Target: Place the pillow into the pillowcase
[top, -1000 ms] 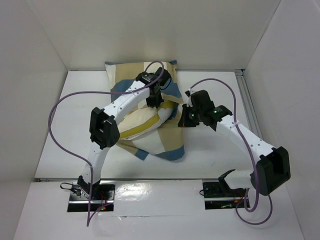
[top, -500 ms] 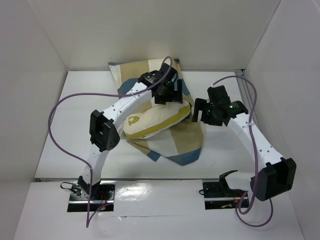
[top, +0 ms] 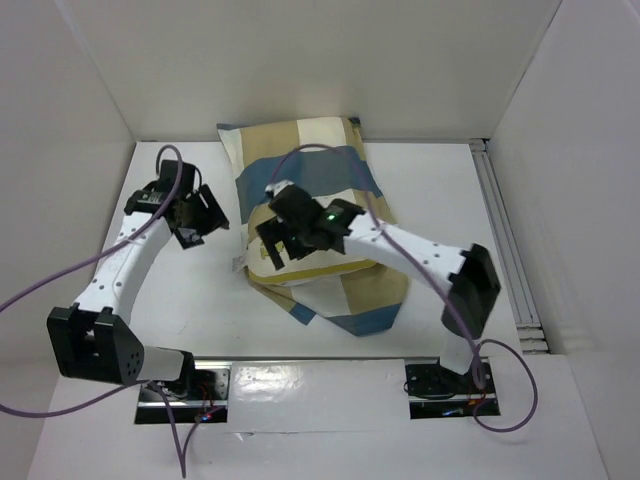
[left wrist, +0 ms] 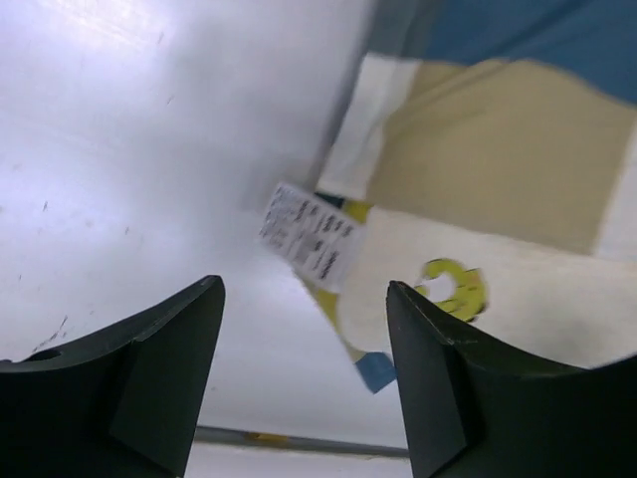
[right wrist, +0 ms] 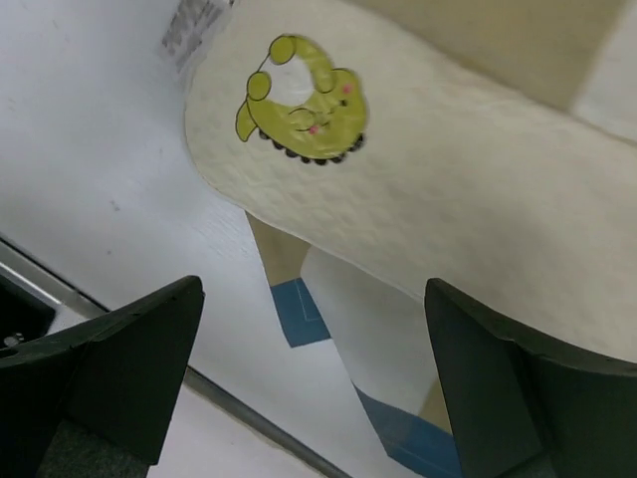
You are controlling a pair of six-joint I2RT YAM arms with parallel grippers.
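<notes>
Cream pillow (right wrist: 448,189) lies partly inside the checked pillowcase (top: 330,165), emblem end poking out leftward. Right gripper (right wrist: 311,299), jaws spread, hovers right above that end (the nearer arm); left gripper (left wrist: 304,289), also spread, sits further left.

White arm links (top: 125,262), black joint housings (top: 470,290), purple cables (top: 175,440), green light (top: 331,214), black tool fingers (left wrist: 149,378).

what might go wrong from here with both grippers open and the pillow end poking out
1. The left gripper and the right gripper are both open, so nothing holds the pillowcase. A push on the pillow may just drag the whole case along.
2. The pillow's emblem end lies outside the case and may slide off sideways.
</notes>
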